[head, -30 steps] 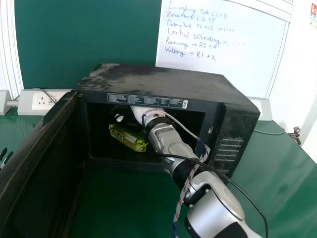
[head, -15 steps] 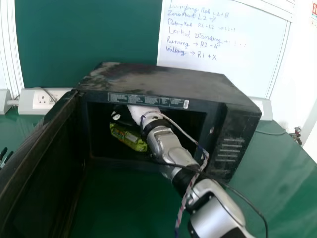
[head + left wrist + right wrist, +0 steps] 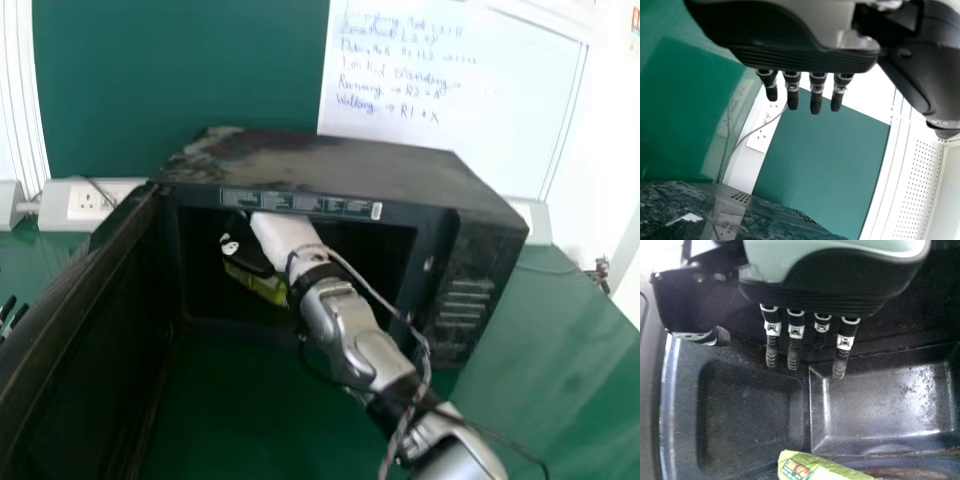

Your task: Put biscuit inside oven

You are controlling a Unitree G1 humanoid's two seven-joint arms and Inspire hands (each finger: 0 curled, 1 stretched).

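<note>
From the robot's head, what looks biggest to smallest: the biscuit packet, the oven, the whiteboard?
Largest to smallest in the head view:
1. Oven
2. Whiteboard
3. Biscuit packet, partly hidden

Apparently a lab, with a scribbled-on whiteboard (image 3: 450, 120), power socket (image 3: 89, 201), robot arm (image 3: 350, 335) and green table (image 3: 550, 350).

The yellow-green biscuit packet (image 3: 268, 290), a small picture printed on its wrapper, lies aslant inside the black microwave oven (image 3: 330, 165), in the left part of its cavity. The oven stands upright, its top scuffed, its door wide open at the left.
</note>
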